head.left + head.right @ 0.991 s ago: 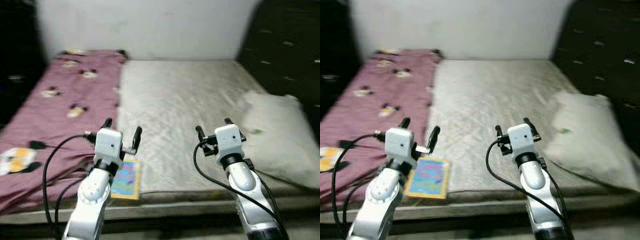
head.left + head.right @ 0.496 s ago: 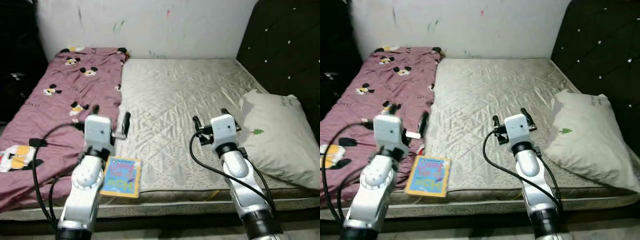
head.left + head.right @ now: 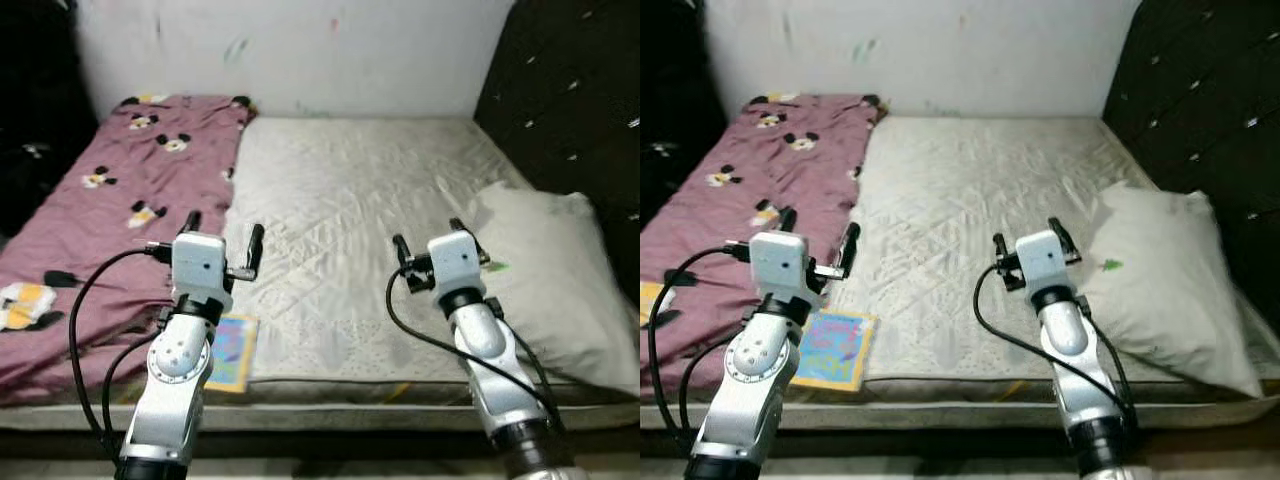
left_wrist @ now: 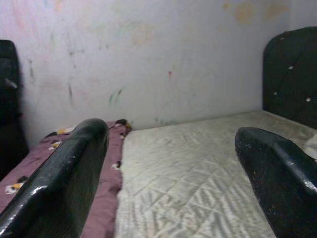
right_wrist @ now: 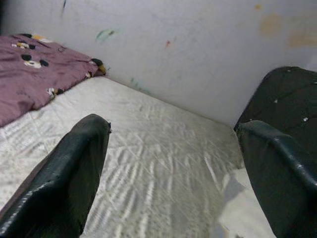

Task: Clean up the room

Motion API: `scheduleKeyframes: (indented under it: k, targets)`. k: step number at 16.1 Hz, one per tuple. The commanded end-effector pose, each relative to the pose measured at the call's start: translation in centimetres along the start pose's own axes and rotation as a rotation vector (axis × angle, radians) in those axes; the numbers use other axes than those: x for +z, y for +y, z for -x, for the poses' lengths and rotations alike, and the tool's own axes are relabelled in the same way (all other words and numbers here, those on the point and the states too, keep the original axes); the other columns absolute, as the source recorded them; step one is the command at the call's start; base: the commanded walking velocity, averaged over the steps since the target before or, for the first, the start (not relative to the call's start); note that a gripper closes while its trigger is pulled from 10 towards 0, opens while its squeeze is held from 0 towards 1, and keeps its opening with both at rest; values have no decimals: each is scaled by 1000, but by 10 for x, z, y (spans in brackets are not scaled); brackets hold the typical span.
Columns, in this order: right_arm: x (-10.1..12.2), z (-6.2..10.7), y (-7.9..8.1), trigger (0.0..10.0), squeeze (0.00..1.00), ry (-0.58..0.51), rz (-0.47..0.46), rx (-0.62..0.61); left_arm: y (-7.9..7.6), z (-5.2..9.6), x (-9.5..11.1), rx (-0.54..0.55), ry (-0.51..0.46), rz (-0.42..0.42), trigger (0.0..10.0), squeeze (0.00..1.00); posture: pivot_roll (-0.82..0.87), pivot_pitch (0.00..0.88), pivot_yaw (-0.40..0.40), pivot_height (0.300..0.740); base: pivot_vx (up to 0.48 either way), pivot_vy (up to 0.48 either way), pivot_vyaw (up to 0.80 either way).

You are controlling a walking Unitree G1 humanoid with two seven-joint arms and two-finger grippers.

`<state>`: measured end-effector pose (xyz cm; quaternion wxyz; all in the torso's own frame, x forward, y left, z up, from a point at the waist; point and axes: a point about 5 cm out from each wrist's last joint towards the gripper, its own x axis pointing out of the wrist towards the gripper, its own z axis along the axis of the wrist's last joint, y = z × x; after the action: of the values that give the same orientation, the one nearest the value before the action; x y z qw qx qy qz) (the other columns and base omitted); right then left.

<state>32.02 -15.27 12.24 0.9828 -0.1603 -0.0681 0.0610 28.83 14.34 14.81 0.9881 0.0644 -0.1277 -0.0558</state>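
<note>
A colourful children's book [image 3: 233,349] lies flat at the front edge of the bed, where the pink Mickey Mouse blanket [image 3: 115,205] meets the bare quilted mattress [image 3: 350,200]. My left forearm partly covers the book. My left gripper [image 3: 222,233] is raised above that spot, open and holding nothing. My right gripper [image 3: 429,236] hovers over the front right of the mattress, open and holding nothing, close to a white pillow [image 3: 552,285]. In the left wrist view the left gripper [image 4: 171,134] points along the bed toward the wall; the right gripper [image 5: 171,126] does likewise.
A dark tufted headboard [image 3: 575,90] runs along the bed's right side behind the pillow. A smudged white wall [image 3: 300,45] closes the far end. Dark furniture [image 3: 30,120] stands to the left. The bed's front edge [image 3: 350,392] is just before me.
The picture has shifted and sharpened from the blur a second ago as the camera moved. Both grippers stay raised and open. Nothing on the bed has moved.
</note>
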Motion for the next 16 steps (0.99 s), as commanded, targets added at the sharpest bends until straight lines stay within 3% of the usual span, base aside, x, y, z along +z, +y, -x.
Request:
scheduleKeyframes:
  k: [1, 4, 11, 16]
  targets:
    - [3, 2, 3, 10000, 0, -13, 11, 16, -1, 2, -1, -12, 9, 1, 10000, 0, 22, 0, -7, 740, 0, -330, 0]
    - [-3, 15, 1, 10000, 0, 5, 27, 31, -9, 10, -3, -19, 21, 19, 10000, 0, 13, 0, -26, 740, 0, -315, 0]
    - [-12, 35, 10, 10000, 0, 55, 26, 69, -15, 32, -7, -72, 69, 63, 10000, 0, 20, 3, -18, 740, 0, 0, 0]
    - [-12, 39, 10, 10000, 0, 72, 10, 61, -23, 36, -3, -121, 55, 90, 10000, 0, 20, 22, -17, 740, 186, 0, 0]
